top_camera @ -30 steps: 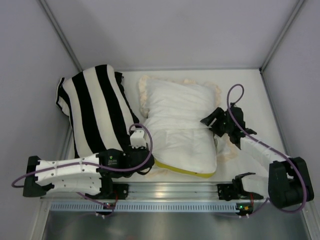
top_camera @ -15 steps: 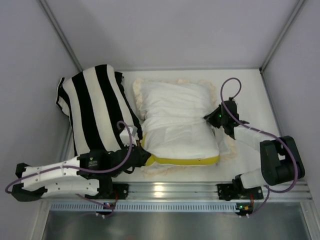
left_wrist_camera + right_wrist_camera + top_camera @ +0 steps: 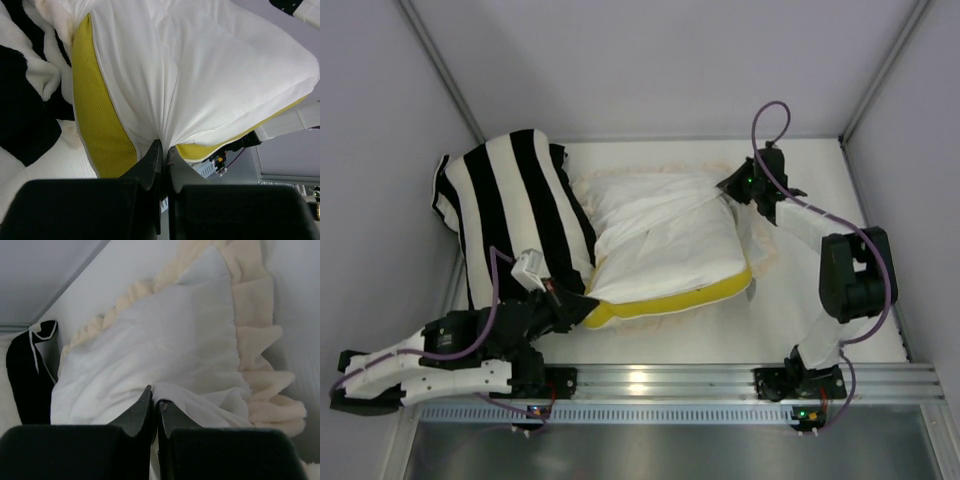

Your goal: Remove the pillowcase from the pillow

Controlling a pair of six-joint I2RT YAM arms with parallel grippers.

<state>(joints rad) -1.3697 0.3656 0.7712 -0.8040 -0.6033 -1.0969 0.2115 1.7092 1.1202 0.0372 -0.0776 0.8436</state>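
Note:
The pillow (image 3: 692, 258) lies mid-table, plump and white, its yellow band (image 3: 660, 300) along the near side. My left gripper (image 3: 578, 312) is shut on the pillow's near-left end, pinching white fabric (image 3: 200, 65) beside the yellow band (image 3: 95, 120) between the fingertips (image 3: 164, 148). The pillowcase (image 3: 632, 200) still covers the pillow's far part, cream-white face up, with its ruffled frill (image 3: 763, 250) at the right. My right gripper (image 3: 734, 186) is at the far right corner, shut on a fold of the pillowcase (image 3: 150, 340) next to the frill (image 3: 255, 340).
A black-and-white striped cushion (image 3: 510, 215) lies against the pillow's left side and the left wall. The back wall stands close behind the right gripper. The metal rail (image 3: 660, 380) runs along the near edge.
The right gripper shut on the pillowcase and drew it toward the far right corner. The left arm lifted the pillow's end, baring more of the yellow band.

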